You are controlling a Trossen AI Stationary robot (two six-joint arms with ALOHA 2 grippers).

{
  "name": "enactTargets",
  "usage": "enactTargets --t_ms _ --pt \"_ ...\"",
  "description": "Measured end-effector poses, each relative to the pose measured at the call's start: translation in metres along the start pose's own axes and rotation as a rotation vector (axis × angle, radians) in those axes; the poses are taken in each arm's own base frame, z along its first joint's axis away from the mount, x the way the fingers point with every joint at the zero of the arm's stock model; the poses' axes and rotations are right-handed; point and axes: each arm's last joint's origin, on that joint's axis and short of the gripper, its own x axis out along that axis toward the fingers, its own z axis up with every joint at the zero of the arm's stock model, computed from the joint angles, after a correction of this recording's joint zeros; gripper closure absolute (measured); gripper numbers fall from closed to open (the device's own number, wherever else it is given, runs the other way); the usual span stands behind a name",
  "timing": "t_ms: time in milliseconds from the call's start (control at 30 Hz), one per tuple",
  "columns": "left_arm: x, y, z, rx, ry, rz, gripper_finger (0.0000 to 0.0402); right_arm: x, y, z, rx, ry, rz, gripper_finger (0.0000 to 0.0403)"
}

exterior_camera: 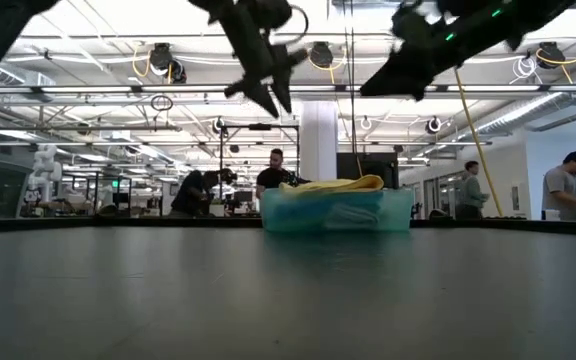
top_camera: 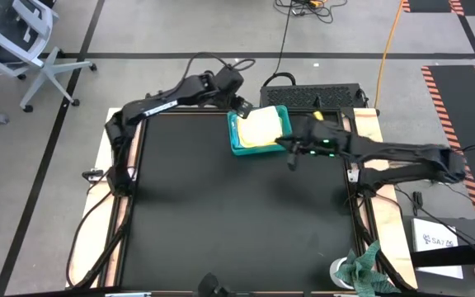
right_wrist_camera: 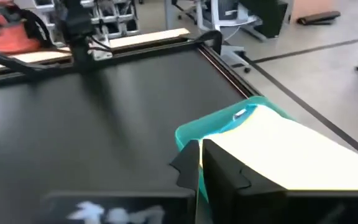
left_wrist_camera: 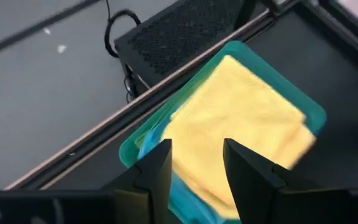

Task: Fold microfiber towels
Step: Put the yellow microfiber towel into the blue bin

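Yellow towel [top_camera: 262, 128] sits folded atop a blue one in the tray [top_camera: 235, 142] at the surface's far edge; left tool [top_camera: 242, 107] hangs open well above the tray, right tool [top_camera: 291, 161] closed and empty near it, but both are too high to knock the tray and spill the stack.

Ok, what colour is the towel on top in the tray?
Yellow towel; the left wrist view shows it best.

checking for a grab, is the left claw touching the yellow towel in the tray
Apart. The low view shows the left claw hanging open well above the yellow towel in the teal tray, with background visible between them.
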Motion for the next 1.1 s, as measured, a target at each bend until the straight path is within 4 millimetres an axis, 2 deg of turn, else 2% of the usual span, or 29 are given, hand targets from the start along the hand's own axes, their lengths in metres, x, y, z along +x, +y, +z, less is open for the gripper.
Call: enactTargets --t_ms 200,367,567,800,1000,1100 --pt "-0.047 -0.020 -0.017 0.060 -0.010 0.107 0.0256 0.059 -0.022 -0.026 0.013 0.086 -0.060 0.0402" --pt "-0.064 -0.035 -0.037 0.081 0.041 0.188 0.0256 0.085 -0.045 -0.057 0.043 0.222 -0.121 0.0403" --pt "-0.068 -0.053 -0.051 0.089 0.067 0.184 0.0256 0.093 -0.066 -0.075 0.105 0.310 -0.197 0.0403" --pt "-0.073 -0.068 -0.059 0.073 0.022 0.197 0.0256 0.105 -0.071 -0.092 0.168 0.360 -0.214 0.0403" --pt "-0.072 -0.071 -0.061 0.056 0.009 0.209 0.0256 0.113 -0.071 -0.097 0.188 0.342 -0.185 0.0403" --pt "-0.070 -0.070 -0.061 0.064 0.007 0.222 0.0256 0.105 -0.068 -0.089 0.200 0.329 -0.140 0.0403"
